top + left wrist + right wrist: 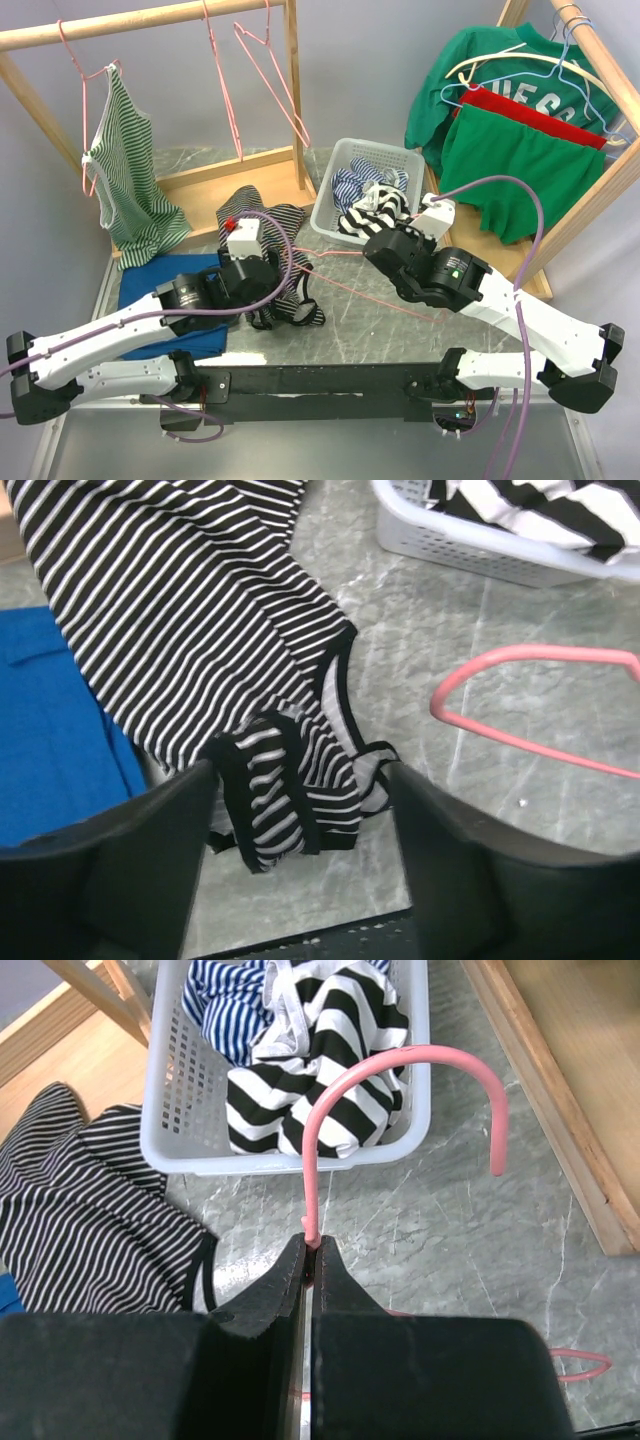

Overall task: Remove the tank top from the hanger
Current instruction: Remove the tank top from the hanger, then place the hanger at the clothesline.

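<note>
**Separation looks done**

The left gripper (295,785) gapes open over the striped tank top (200,630), heaped on the table (480,610); the right gripper (310,1250) pinches the pink hanger (309,1180) at its neck (bare, it seems); next, I'd judge: lift clear, park it.

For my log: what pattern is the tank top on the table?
Tank top: thin black-and-white stripes; clearest in left wrist view.

Tank top (90,1220) left of hanger (420,1053)
</note>
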Controlling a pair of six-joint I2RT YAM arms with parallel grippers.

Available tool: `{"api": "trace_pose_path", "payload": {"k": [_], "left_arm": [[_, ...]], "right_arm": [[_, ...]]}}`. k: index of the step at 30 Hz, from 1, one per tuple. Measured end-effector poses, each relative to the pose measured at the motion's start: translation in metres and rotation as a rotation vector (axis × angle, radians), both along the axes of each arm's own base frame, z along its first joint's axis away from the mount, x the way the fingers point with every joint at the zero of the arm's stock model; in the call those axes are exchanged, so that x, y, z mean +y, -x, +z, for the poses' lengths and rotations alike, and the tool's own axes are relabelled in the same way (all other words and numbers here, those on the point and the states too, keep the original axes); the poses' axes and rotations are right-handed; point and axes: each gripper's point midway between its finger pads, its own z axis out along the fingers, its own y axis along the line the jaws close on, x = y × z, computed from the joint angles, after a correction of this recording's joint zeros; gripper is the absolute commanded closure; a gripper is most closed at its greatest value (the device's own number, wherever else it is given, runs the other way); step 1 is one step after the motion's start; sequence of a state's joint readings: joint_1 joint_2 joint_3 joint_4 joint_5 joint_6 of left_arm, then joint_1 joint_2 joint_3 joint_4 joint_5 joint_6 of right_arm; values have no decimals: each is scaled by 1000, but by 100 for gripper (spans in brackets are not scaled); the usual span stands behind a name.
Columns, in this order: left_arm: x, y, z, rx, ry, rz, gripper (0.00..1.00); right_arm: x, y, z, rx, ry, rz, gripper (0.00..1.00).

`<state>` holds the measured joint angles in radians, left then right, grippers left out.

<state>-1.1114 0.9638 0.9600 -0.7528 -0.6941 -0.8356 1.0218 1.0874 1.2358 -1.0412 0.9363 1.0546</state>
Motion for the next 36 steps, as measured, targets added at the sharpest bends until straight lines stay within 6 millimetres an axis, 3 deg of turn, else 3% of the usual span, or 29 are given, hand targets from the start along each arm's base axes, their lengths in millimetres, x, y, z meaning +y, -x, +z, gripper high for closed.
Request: {"api": "trace_pose_path", "payload": {"k": [4,8,12,15,20,26,36], "left_arm": [[0,3,10,-13,35,-20,1],[1,8,42,-67,112,-73,4],[-7,14,83,-141,182,-190,4],[-19,17,99,-168,181,-286,4],[-40,23,92,-146,124,-475,4],[-50,31,84,-112,110,-637,0],[-68,54,68,-40,138,-851,27]], "right_arm": [[-2,-2,0,1,9,-5,100],[1,-4,-2,10,32,11,100],[15,-7,-4,24,41,81,100],[30,-8,-2,26,28,151,100],[51,-8,0,24,32,269,100],[68,-7,7,5,37,378,100],[84,-6,12,-10,30,470,100]]}}
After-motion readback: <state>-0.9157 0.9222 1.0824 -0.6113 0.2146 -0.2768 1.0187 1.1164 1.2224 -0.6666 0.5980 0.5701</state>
